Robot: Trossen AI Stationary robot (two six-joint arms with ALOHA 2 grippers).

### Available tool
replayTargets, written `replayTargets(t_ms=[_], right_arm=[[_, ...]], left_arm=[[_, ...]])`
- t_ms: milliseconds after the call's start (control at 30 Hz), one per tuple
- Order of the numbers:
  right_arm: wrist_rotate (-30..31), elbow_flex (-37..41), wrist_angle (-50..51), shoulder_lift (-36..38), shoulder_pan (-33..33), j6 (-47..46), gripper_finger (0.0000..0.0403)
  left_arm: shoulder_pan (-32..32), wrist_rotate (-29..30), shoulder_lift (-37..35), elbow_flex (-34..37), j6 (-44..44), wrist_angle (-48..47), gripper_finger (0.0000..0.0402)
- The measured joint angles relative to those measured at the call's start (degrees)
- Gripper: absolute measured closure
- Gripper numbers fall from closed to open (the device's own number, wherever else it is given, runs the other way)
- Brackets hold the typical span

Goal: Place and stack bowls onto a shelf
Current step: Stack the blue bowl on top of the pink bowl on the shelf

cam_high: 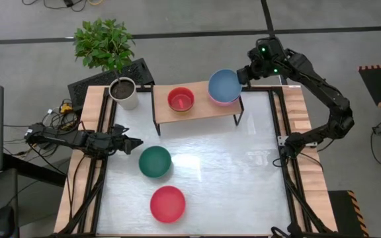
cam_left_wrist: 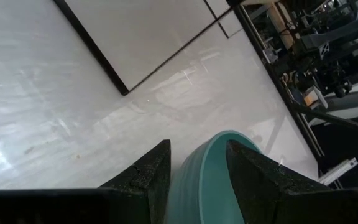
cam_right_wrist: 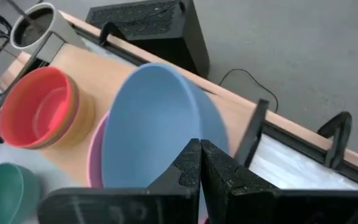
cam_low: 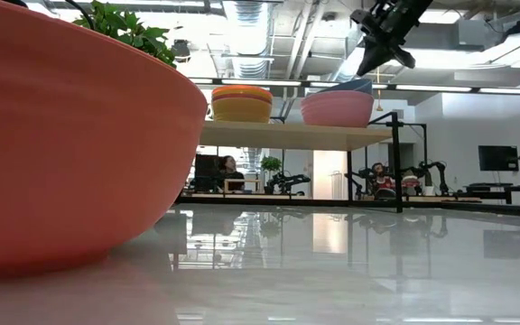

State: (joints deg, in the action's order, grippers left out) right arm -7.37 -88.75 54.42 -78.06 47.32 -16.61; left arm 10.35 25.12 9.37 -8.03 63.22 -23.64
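Note:
The shelf [cam_high: 204,110] stands at the table's far edge. On it, a red bowl [cam_high: 180,99] is nested in a yellow bowl [cam_low: 240,108], and a pink bowl [cam_low: 337,110] stands to their right. My right gripper [cam_right_wrist: 199,146] is shut on the blue bowl [cam_high: 223,84], which tilts over the pink one. A dark green bowl [cam_high: 155,162] and a second red bowl [cam_high: 167,203] stand on the tabletop. My left gripper [cam_high: 139,142] is part open just beyond the dark green bowl's far-left rim [cam_left_wrist: 207,177], clear of it. My right gripper pinches the blue bowl's rim [cam_right_wrist: 216,138], one finger inside the bowl and one outside. It comes slanting down from the table's far right. The bowl is tilted, and its lower side reaches into the pink bowl [cam_right_wrist: 95,158].
A white plant pot [cam_high: 124,92] with a leafy plant stands at the far-left corner beside the shelf, with a dark box [cam_high: 101,86] behind it. The near red bowl [cam_low: 61,135] fills the left of the low view. Bare tabletop [cam_high: 243,178] lies to the right of the two standing bowls.

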Motion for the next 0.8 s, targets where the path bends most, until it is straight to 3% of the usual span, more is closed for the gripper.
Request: replayTargets(t_ms=[433,800], right_arm=[[-0.09,0.02,-2.09,-0.04,-2.10,2.16,0.0374],[-0.30,0.09,-0.77,-5.27,-2.36,2.10,0.0374]], left_arm=[[0.00,1.56,0.00,0.00,0.50,0.07,0.0262],[0.00,1.42,0.00,0.00,0.92,0.08,0.0262]])
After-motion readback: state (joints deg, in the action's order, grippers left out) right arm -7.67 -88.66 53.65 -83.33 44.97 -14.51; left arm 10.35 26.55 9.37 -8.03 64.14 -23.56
